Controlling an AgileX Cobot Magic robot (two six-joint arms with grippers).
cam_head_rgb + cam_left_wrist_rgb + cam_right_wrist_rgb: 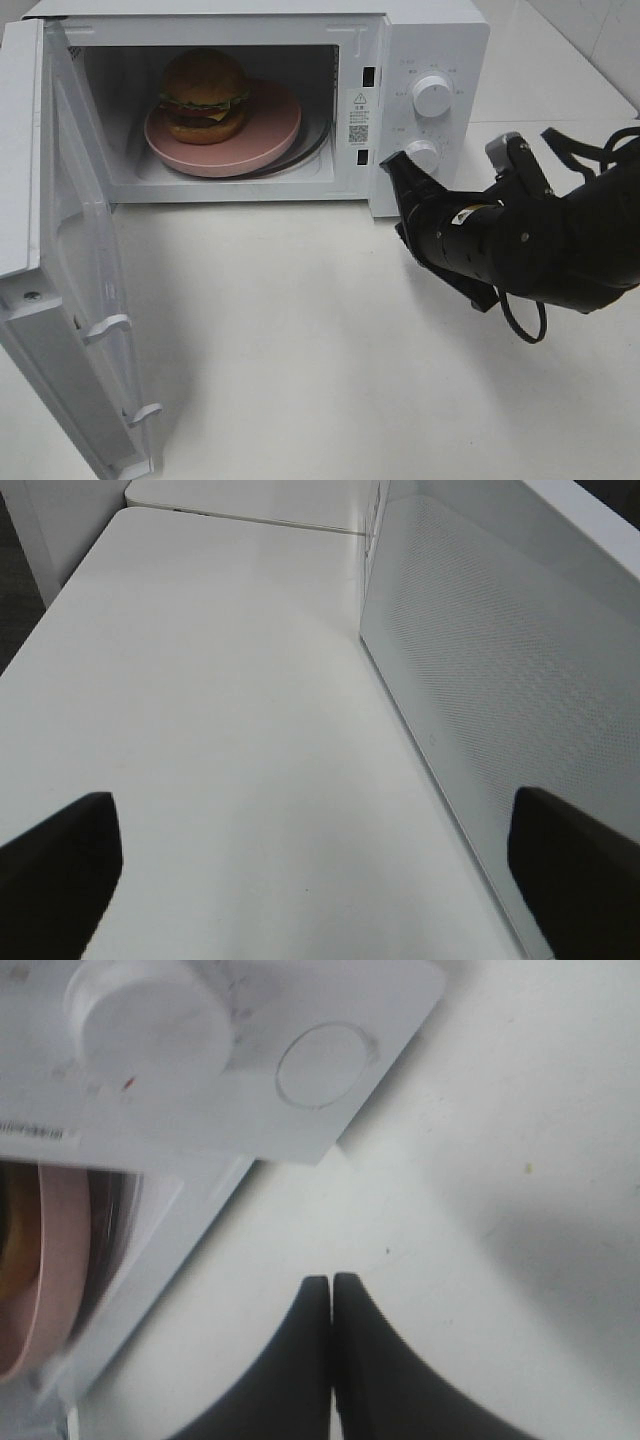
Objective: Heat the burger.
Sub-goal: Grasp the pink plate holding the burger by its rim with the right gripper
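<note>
The burger (205,95) sits on a pink plate (270,135) inside the open microwave (430,40). It has a golden bun, lettuce and a dark patty. My right gripper (390,162) is shut and empty, its tips just in front of the lower knob (424,154) on the control panel. The right wrist view shows the shut right gripper (332,1282) over the table, below that knob (150,1015) and a round button (325,1065), with the plate's rim (50,1260) at the edge. My left gripper (320,880) is open, beside the door's outer face (480,660). The exterior view does not show it.
The microwave door (70,300) is swung wide open at the left, reaching toward the table's front edge. The upper knob (432,95) is above the lower one. White table (300,330) lies in front of the oven.
</note>
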